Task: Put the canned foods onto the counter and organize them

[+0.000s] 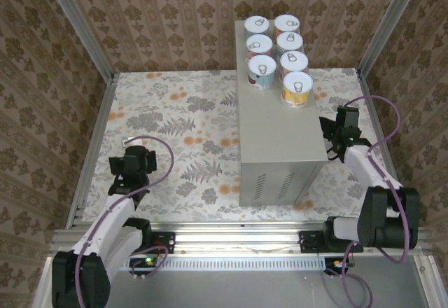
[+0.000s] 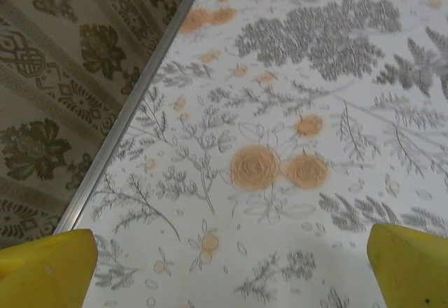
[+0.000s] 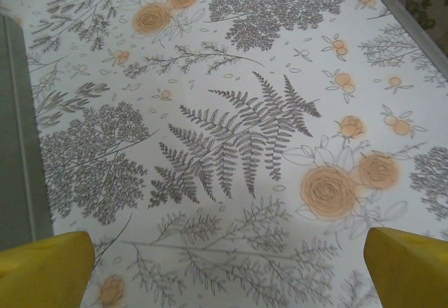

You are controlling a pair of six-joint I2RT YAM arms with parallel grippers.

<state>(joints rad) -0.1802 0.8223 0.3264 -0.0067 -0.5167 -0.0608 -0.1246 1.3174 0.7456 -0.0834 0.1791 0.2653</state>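
Standing in 2 rows at the far end of the tabletop [image 1: 280, 133], which is the flat top of a tall light-grey metal box, are 7 cans [image 1: 289, 43]. There are 3 in the left row and 4 in the right, all upright and packed close to their neighbours. Each has a silvery-white lid with a pull tab. At the near end of the right row is a yellow-labelled can [image 1: 297, 89], and at the near end of the left row a pink and teal can [image 1: 262, 73]. Any lettering on the labels is too small to read. The near end face of the box has vent slots [image 1: 263, 183], and the box stands on a floral surface [image 1: 175, 133].

The 2 yellow left fingers [image 2: 43, 269] are spread wide with nothing between them. They hang over the floral surface near its metal rail [image 2: 133, 115], well apart from the cans. The 2 yellow right fingers [image 3: 409, 269] are also wide and empty, over the floral strip to the right of the box. The box's grey wall shows at the left edge of the right wrist view. The cans sit up on the tabletop, beyond these fingers and to their left.
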